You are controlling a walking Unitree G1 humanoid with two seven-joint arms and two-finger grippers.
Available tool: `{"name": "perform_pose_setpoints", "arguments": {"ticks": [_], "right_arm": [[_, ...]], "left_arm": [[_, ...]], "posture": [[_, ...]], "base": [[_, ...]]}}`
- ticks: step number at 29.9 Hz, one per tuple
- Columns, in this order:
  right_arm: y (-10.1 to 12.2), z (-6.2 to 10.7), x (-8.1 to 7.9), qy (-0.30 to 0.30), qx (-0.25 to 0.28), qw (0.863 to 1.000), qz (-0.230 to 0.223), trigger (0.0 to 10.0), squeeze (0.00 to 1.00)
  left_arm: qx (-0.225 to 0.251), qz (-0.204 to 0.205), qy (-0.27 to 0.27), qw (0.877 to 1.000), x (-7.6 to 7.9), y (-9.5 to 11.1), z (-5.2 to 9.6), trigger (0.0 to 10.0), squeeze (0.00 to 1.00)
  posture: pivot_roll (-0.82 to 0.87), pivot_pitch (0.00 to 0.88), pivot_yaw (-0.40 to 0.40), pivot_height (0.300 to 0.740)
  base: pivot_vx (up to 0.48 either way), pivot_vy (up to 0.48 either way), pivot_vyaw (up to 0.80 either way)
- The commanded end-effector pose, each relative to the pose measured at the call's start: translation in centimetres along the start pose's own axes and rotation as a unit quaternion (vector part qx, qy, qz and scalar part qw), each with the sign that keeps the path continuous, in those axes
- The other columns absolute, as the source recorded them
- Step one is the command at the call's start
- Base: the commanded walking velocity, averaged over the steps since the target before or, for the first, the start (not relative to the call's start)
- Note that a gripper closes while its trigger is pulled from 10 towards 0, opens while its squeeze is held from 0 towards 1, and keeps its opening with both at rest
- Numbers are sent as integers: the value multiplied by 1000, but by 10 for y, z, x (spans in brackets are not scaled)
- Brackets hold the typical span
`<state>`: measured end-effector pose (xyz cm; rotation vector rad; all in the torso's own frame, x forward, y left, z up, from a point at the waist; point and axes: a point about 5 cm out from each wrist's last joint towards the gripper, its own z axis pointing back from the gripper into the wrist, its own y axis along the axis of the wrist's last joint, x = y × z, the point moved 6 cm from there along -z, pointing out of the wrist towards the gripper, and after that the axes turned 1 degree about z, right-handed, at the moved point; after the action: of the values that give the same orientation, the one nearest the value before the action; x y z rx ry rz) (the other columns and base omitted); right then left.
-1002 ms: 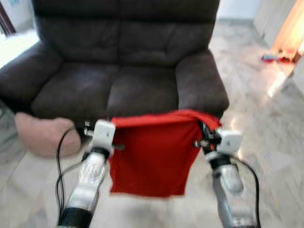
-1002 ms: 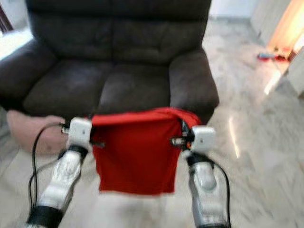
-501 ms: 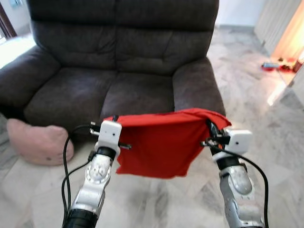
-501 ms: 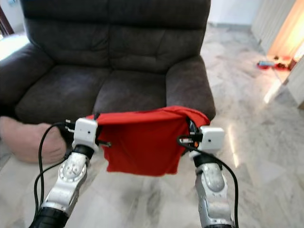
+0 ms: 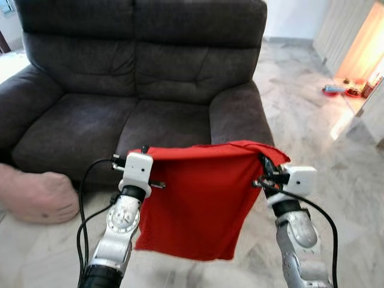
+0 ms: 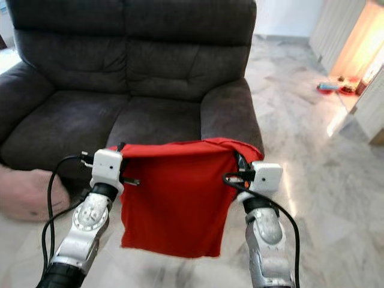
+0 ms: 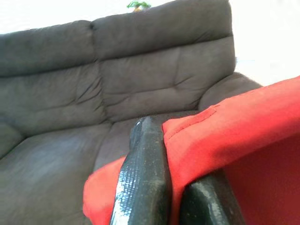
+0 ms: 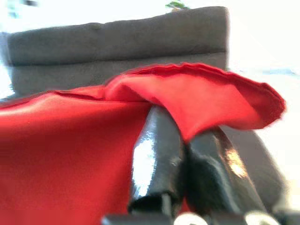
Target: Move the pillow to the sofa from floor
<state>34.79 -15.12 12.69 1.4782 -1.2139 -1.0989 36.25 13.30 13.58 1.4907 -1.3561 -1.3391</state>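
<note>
- You have one red pillow cover (image 5: 201, 201) (limp, more cloth than cushion), stretched between two grippers in front of the sofa's (image 5: 138, 90) seat edge.
- Your left gripper (image 7: 180, 173) is pinched tight on its top left corner; your right gripper (image 8: 187, 159) is clamped on the top right corner.
- One pink cushion (image 5: 33, 197) lies on the marble floor (image 5: 336, 144) at the sofa's left front corner.
</note>
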Motion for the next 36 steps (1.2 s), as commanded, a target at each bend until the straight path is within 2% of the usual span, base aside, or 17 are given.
{"name": "perform_pose_setpoints", "arguments": {"ticks": [1, 10, 12, 21, 29, 36], "right_arm": [[17, -3, 6, -8, 32, 999, 3, 10000, 0], [14, -5, 10, -23, 23, 999, -10, 10000, 0], [14, -5, 10, -22, 24, 999, -9, 10000, 0], [15, -6, 9, -20, 25, 999, -4, 10000, 0], [16, -6, 9, -21, 26, 999, -4, 10000, 0], [16, -7, 9, -20, 27, 999, -4, 10000, 0]], "left_arm": [[42, 3, 14, 999, -8, 23, -7, 10000, 0], [40, 4, 17, 999, -8, 23, -8, 10000, 0], [40, 4, 17, 999, -8, 23, -8, 10000, 0], [42, 4, 20, 999, -10, 24, -8, 10000, 0], [50, 5, 5, 999, -6, 28, -5, 10000, 0], [32, 12, 20, 999, -10, 21, -5, 10000, 0]], "posture": [[-51, 40, -37, 740], [-47, 49, -40, 740], [-47, 49, -40, 740], [-47, 56, -41, 740], [-45, 59, -41, 740], [-44, 60, -44, 740]], "base": [[322, 0, 0], [324, 0, -89], [326, 0, -800], [325, 0, 0], [0, 0, 0], [0, 0, 0]]}}
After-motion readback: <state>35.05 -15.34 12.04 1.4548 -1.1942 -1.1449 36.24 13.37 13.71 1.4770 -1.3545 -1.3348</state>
